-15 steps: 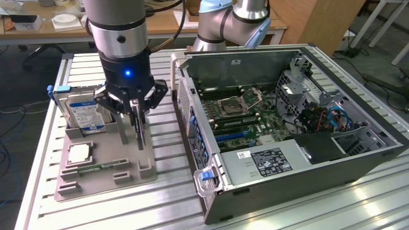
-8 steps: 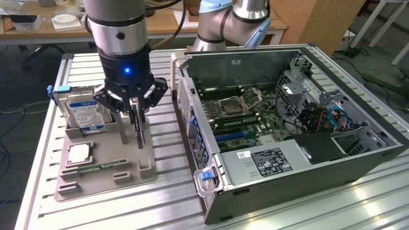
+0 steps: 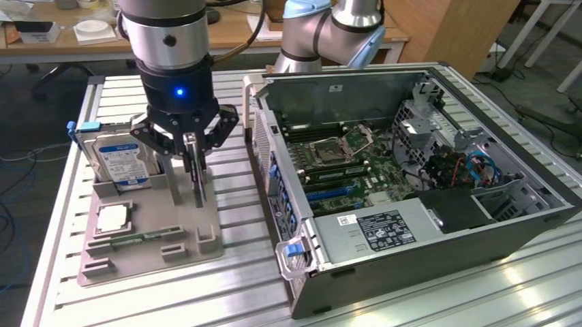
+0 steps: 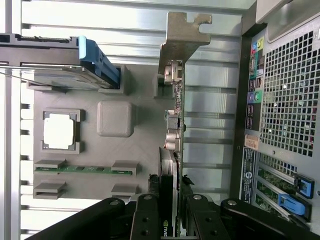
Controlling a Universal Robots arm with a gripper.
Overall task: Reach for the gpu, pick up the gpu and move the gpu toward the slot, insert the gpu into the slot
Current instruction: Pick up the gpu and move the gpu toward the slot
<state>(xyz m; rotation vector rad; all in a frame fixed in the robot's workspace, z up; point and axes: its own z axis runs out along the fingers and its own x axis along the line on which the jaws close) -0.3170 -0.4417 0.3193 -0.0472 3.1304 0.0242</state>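
The gpu [image 3: 195, 178] stands on edge over the grey holder tray [image 3: 187, 253], and I cannot tell whether it still touches the tray. My gripper [image 3: 193, 151] is shut on its upper edge. In the wrist view the gpu [image 4: 176, 125] appears edge-on, a green board with a silver bracket [image 4: 181, 37] at the far end. There the gripper [image 4: 172, 212] has black fingers [image 4: 148, 216] pressed against both faces of the card. The slot [image 3: 330, 193] is a long narrow strip on the green motherboard inside the open computer case [image 3: 509, 225], to the exterior view's right of the gripper.
On the tray sit a silver-blue hard drive [image 3: 118, 160], a square CPU chip [image 3: 111, 218] and a narrow memory stick [image 3: 146, 237]. The case's perforated back wall [image 4: 287, 100] is close beside the card. A second robot arm [image 3: 328, 30] stands behind the case.
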